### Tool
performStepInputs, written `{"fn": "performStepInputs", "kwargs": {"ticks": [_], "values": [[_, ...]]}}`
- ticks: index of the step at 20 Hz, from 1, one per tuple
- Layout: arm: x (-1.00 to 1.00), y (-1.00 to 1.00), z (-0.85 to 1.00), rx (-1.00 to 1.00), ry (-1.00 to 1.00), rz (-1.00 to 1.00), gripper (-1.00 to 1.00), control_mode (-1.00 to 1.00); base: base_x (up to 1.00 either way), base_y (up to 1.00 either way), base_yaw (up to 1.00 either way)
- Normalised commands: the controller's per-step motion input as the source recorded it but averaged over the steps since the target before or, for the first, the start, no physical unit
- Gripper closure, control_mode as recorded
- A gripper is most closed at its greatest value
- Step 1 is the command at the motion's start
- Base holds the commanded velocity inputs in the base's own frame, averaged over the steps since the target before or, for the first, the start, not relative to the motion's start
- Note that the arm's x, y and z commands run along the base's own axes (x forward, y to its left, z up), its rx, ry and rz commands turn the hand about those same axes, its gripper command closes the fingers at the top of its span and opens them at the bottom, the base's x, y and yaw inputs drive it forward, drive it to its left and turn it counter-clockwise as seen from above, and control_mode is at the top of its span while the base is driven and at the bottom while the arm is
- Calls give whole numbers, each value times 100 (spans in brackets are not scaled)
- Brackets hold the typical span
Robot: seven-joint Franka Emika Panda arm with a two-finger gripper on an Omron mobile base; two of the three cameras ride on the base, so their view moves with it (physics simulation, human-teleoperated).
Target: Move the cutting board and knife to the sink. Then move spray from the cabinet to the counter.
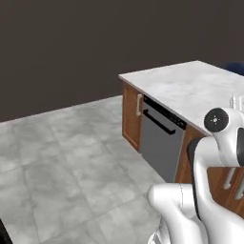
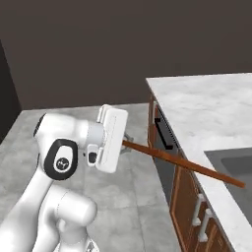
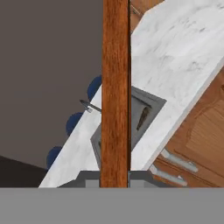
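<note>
**Cutting board held edge-on over the sink**

Cutting board (image 2: 184, 165) is what we see clamped in our hand (image 2: 127, 141), seen on edge as a long reddish-brown strip. In the right base view it reaches from the hand out over the front edge of the tabletop (image 2: 206, 110), and its far end hangs above the near corner of the sink (image 2: 236, 165). It slopes downward from the hand toward the sink and touches neither the tabletop nor the basin, as far as we can tell.

In the hand view the board (image 3: 115, 92) rises straight up from between the finger tips as a narrow wooden band, with the hand closed on its near end. Behind it lies the grey sink basin (image 3: 146, 111), partly hidden by the board. A dark, slim thing lies inside the basin; we cannot tell what it is. The faucet (image 3: 89, 106) stands at the sink's far rim.

The white marble tabletop (image 3: 175, 57) runs around the sink. Below its front edge sit wooden base units with silver bar handles (image 3: 177, 160).

In the left base view the tabletop (image 1: 186, 88) ends in a corner, with a grey dishwasher front (image 1: 159, 143) and its dark handle beneath. Pale grey floor tiles (image 1: 66, 162) spread out beside the island.
</note>
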Motion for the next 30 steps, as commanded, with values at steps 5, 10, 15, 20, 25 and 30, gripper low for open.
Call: {"fn": "performStepInputs", "kwargs": {"ticks": [5, 10, 15, 20, 25, 30], "values": [[0, 0, 0, 0, 0, 0, 100, 100, 80, 70, -71], [0, 0, 0, 0, 0, 0, 100, 100, 68, 67, -76], [0, 0, 0, 0, 0, 0, 100, 100, 59, 48, -81], [0, 0, 0, 0, 0, 0, 100, 100, 59, 43, -78], [0, 0, 0, 0, 0, 0, 100, 100, 68, 44, -61], [0, 0, 0, 0, 0, 0, 100, 100, 98, 64, -31]]}}
